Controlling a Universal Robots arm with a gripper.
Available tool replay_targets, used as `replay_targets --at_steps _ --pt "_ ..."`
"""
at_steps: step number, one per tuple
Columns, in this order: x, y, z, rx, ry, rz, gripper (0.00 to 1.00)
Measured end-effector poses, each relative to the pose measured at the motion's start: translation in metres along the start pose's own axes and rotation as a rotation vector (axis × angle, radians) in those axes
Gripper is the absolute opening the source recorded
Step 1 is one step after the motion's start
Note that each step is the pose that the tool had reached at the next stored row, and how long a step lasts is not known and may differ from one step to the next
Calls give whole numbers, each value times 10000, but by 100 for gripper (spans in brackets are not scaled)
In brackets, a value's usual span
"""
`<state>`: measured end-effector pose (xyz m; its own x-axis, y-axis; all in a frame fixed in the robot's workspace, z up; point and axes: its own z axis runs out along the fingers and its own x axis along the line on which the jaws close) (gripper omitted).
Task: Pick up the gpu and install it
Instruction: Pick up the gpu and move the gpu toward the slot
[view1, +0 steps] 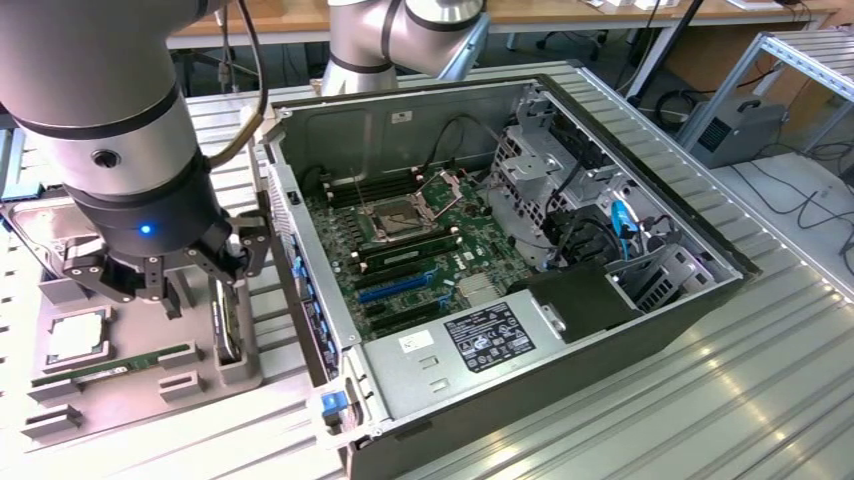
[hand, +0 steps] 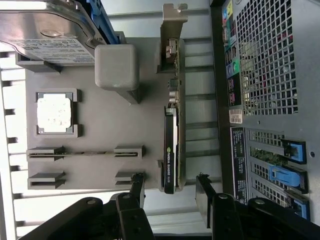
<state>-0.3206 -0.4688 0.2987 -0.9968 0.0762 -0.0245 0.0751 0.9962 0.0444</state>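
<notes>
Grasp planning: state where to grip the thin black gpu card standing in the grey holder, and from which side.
Grip the thin black gpu card by its flat faces near the free upper edge, coming straight down. It stands on edge in the grey moulded holder, leaving only its upper part free; the open gripper sits above.

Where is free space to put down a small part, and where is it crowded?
Free: the ribbed table at the exterior view's right of the computer case; the flat grey tray between the processor and the gpu. Crowded: inside the case, and around the gpu, where the open gripper hangs.
</notes>
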Motion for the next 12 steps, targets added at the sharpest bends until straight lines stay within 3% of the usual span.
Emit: replay_targets --at_steps 12 --pt "1 5 31 1 1 0 54"
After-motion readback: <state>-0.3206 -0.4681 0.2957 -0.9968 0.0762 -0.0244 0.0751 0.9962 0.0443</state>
